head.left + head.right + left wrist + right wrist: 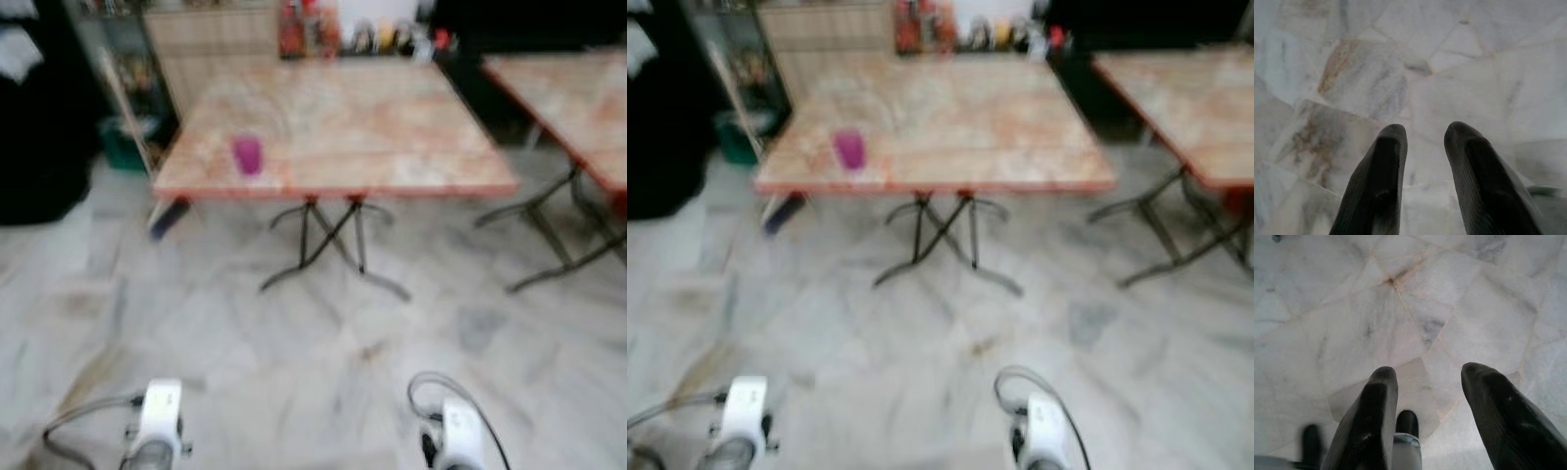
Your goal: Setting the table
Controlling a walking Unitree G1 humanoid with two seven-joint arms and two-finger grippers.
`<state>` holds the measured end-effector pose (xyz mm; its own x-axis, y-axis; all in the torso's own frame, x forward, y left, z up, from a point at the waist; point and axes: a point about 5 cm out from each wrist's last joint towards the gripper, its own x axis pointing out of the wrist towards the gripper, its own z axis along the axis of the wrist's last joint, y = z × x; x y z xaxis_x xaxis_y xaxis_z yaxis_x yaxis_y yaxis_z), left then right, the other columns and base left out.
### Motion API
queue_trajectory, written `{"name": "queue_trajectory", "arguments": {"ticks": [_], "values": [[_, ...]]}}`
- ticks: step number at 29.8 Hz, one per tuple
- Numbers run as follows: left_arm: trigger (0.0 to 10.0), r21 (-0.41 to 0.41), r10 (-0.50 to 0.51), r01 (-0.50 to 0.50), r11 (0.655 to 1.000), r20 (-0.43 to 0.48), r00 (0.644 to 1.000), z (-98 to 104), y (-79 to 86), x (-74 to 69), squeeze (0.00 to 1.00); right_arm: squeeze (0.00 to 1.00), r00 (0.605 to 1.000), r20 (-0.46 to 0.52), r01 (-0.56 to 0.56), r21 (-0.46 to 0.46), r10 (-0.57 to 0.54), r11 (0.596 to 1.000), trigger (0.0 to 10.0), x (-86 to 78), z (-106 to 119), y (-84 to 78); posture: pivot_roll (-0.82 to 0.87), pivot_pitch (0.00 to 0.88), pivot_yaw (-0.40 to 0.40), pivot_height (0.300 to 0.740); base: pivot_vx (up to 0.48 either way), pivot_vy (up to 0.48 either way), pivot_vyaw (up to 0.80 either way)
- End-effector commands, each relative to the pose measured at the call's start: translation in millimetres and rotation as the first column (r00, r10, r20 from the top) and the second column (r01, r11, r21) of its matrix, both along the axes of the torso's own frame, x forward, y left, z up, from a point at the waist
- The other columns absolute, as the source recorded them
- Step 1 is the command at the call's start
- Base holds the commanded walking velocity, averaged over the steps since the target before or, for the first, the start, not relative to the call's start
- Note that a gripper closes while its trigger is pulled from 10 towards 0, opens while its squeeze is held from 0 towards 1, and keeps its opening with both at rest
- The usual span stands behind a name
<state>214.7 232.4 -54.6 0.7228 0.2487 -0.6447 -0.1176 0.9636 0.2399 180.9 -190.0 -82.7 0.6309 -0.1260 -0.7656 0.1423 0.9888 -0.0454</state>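
A small purple plastic cup (247, 155) stands upright near the front left corner of a square folding table with a pink-marbled top (372, 127), well ahead of the robot across a pale marble-tiled floor (323, 343). A second matching table (578, 93) stands to the right. Both arms hang low: the left gripper (1422, 134) and right gripper (1425, 374) point at the floor, jaws apart and empty.

This is looking like a dining room or small eatery: two folding-legged tables with marbled pink tops (338, 127) (578, 98) are standing on a pale marble-tile floor (294, 372). Blurred bottles and jars (362, 34) are lining the far wall.
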Motion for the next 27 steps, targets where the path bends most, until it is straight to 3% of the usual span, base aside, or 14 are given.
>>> {"name": "queue_trajectory", "arguments": {"ticks": [1, 7, 20, 27], "values": [[10.0, 0.014, 0.005, -0.005, 1.0, -0.002, 1.0, 1.3, 6.4, -0.8, 0.0, 0.0, 1.0, 0.019, -0.004, 0.019, 0.004, 1.0, 10.0, 5.4, 1.8, 8.3, 0.07, 0.095, 0.013, 0.74, 0.0, 0.0, 0.0], [10.0, 0.007, -0.005, 0.005, 1.0, 0.014, 1.0, 2.7, 3.6, 2.2, 0.0, 0.0, 1.0, 0.02, -0.001, 0.024, 0.0, 1.0, 10.0, 5.0, 1.5, 9.1, 0.08, 0.114, 0.014, 0.74, 0.0, 0.0, 0.0], [10.0, 0.005, -0.002, 0.002, 1.0, 0.013, 1.0, 2.1, 1.1, 2.4, 0.0, 0.0, 1.0, 0.021, 0.016, 0.04, -0.017, 0.999, 10.0, 5.1, 1.6, 7.8, 0.07, 0.132, 0.011, 0.74, 0.312, 0.0, 0.0], [10.0, 0.002, -0.005, 0.005, 1.0, 0.008, 1.0, 0.8, -1.0, 1.2, 0.0, 0.0, 0.999, 0.03, 0.015, 0.029, -0.016, 0.999, 10.0, 6.1, 2.6, 5.8, 0.06, 0.143, 0.01, 0.74, 0.327, 0.0, -0.29]]}}
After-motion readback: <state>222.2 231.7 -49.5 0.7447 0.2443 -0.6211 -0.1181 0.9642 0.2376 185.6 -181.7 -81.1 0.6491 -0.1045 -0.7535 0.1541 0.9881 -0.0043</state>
